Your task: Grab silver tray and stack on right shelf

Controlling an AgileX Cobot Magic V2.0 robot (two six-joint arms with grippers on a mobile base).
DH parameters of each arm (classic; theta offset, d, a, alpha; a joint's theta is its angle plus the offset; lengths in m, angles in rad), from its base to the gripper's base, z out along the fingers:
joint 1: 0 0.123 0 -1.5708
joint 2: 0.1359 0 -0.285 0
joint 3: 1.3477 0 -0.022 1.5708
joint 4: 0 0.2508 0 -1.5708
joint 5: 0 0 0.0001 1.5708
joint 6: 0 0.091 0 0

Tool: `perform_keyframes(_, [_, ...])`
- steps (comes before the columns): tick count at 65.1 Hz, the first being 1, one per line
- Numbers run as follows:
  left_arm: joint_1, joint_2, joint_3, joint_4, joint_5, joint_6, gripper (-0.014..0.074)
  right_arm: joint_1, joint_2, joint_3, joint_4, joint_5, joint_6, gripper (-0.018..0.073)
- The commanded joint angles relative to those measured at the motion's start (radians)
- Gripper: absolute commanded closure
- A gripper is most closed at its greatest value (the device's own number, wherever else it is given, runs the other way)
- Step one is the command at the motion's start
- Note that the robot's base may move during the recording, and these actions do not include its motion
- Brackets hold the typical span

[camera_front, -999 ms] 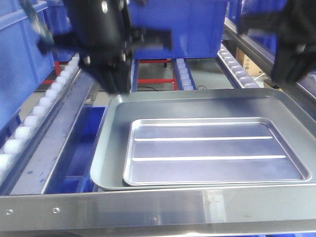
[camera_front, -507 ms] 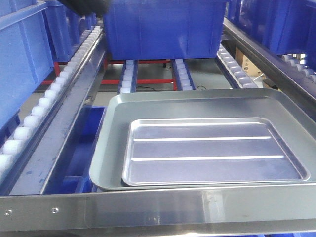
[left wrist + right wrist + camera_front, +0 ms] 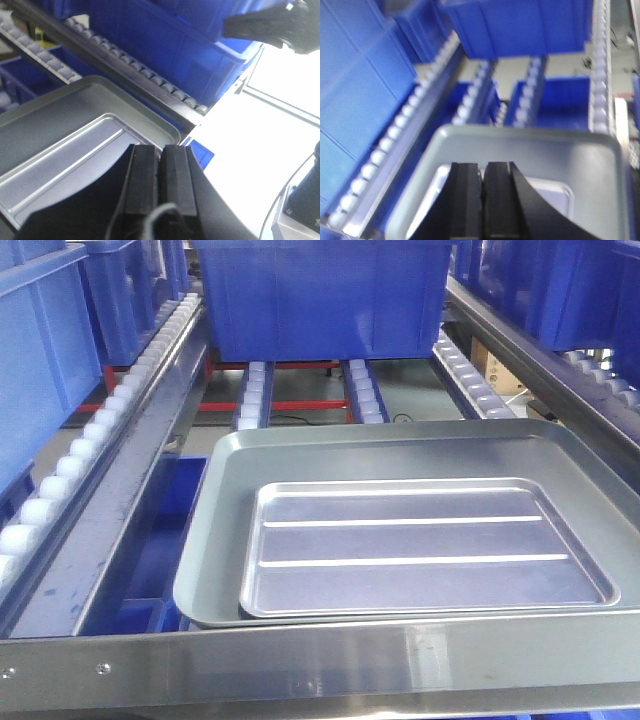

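The silver tray [image 3: 420, 545], shiny with two raised ridges, lies flat inside a larger dull grey tray [image 3: 225, 500] on the right shelf, just behind its flat steel front lip [image 3: 300, 660]. No gripper shows in the front view. In the left wrist view my left gripper [image 3: 161, 150] is shut with nothing between its pads, hovering over the silver tray [image 3: 65, 160] near one corner. In the right wrist view my right gripper [image 3: 482, 167] is also shut and empty, above the silver tray [image 3: 557, 200] and the grey tray [image 3: 530, 145].
A blue bin [image 3: 320, 300] stands on the roller rails behind the trays, and another blue bin [image 3: 40, 350] stands at the left. A rail of white rollers [image 3: 90, 440] runs along the left side. More rollers [image 3: 465, 375] line the right.
Both black arms, in the top of the front view a second ago, have withdrawn out of it. The trays sit slightly further left in the frame.
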Motion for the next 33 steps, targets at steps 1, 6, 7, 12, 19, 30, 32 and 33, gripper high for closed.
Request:
perform_keyframes(1, [-0.007,-0.042,-0.020,0.073,-0.075,-0.008,0.0677,0.002,0.001,-0.029,-0.025,-0.133,-0.013,0.0509])
perform_keyframes(6, [-0.007,-0.054,-0.020,0.093,-0.090,-0.008,0.0677,0.002,0.001,-0.029,-0.025,-0.136,-0.013,0.0509])
perform_keyframes(7, [-0.007,-0.054,-0.020,0.093,-0.093,-0.008,0.0677,0.002,0.001,-0.029,-0.025,-0.136,-0.013,0.0509])
perform_keyframes(12, [-0.007,-0.054,-0.020,0.093,-0.092,-0.008,0.0677,0.002,0.002,-0.029,-0.025,-0.136,-0.013,0.0510])
perform_keyframes(19, [-0.007,-0.051,-0.020,0.093,-0.094,-0.008,0.0677,0.002,0.002,-0.029,-0.025,-0.136,-0.013,0.0510])
perform_keyframes(30, [-0.007,-0.051,-0.020,0.093,-0.094,-0.008,0.0677,0.002,0.002,-0.029,-0.025,-0.136,-0.013,0.0510])
perform_keyframes(32, [-0.007,-0.051,-0.020,0.093,-0.094,-0.008,0.0677,0.002,0.002,-0.029,-0.025,-0.136,-0.013,0.0510])
perform_keyframes(33, [-0.007,-0.051,-0.020,0.093,-0.094,-0.008,0.0677,0.002,0.002,-0.029,-0.025,-0.136,-0.013,0.0510])
